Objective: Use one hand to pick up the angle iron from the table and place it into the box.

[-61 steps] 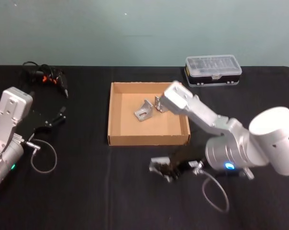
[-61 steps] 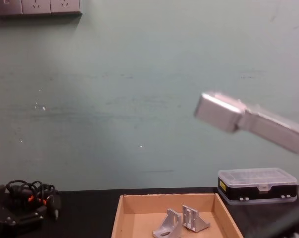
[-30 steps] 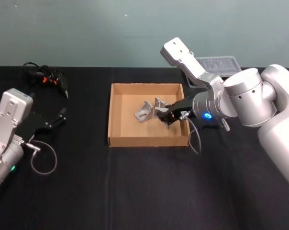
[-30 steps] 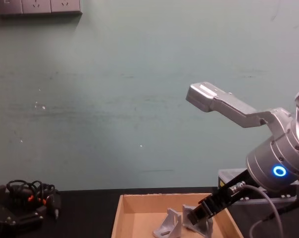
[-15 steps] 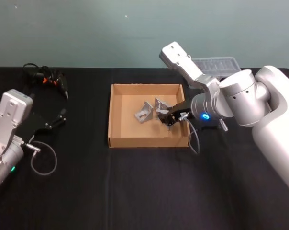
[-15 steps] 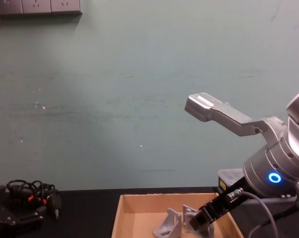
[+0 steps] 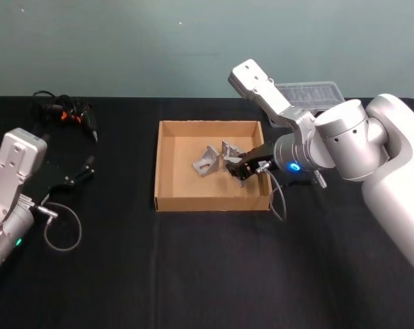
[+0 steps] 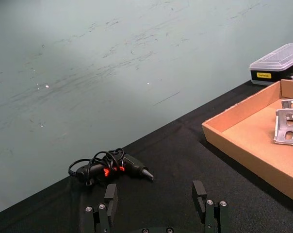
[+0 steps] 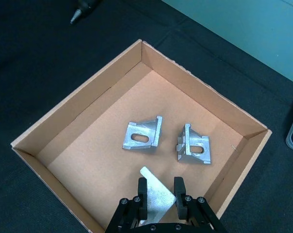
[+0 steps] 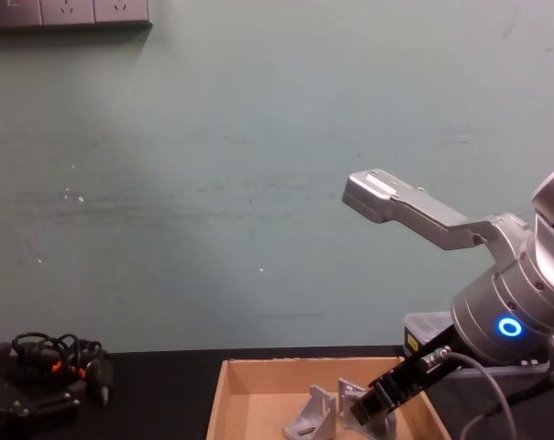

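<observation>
Angle iron is clamped between the fingers of the right gripper, held over the right-hand part of the box, clear of the cardboard floor as far as the right wrist view shows. Jaws closed on the bracket's flat flange; only that plate shows, the rest is hidden under the gripper body.

Two other brackets already lie in the box: one near the middle, a second just beside it toward the far right corner. Both sit close ahead of the held piece.

Left gripper is parked low over the table on the left, fingers spread apart, holding nothing. A cable bundle and a clear-lidded case lie outside the box, well clear.

Risks, as judged:
- Release from this height could let the piece bounce or tip against the right wall
- Lowering further forward could strike the nearer bracket and shove it
- The grip is on one thin flange, so the piece may swing on opening and snag a finger
- The arm's cable hangs by the box's front corner and could catch the wall on withdrawal
</observation>
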Robot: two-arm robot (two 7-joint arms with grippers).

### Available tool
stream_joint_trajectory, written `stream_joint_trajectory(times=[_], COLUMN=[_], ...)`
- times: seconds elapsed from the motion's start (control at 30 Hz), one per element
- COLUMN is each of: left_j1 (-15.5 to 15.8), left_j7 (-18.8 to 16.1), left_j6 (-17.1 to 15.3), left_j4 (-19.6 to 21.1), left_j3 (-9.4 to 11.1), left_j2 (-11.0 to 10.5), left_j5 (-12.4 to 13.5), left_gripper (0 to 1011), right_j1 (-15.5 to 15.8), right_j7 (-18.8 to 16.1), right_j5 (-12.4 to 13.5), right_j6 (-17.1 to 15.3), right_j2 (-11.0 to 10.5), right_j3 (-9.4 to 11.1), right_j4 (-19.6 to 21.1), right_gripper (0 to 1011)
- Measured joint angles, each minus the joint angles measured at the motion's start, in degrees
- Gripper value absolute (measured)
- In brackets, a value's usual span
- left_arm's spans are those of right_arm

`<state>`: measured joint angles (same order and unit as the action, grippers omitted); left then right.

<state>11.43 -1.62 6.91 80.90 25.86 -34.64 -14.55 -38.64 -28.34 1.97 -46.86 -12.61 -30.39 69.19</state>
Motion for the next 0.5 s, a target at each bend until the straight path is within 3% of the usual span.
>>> stream_joint_trajectory(times=[0.17, 0.5], left_j1=[0.00, 0.00], left_j7=[0.00, 0.00], left_j6=[0.00, 0.00], left_j4=[0.00, 0.00], left_j3=[0.00, 0.00], left_j2=[0.00, 0.00], left_j5=[0.00, 0.00], left_gripper=[1012, 1011], right_j1=[0.03, 0.08], right_j7=[0.00, 0.00], right_j5=[0.05, 0.14], right_j6=[-0.04, -0.08], right_j2=[-0.03, -0.07], right_j3=[0.00, -0.01], right_j4=[0.09, 0.17], right_gripper=[366, 681])
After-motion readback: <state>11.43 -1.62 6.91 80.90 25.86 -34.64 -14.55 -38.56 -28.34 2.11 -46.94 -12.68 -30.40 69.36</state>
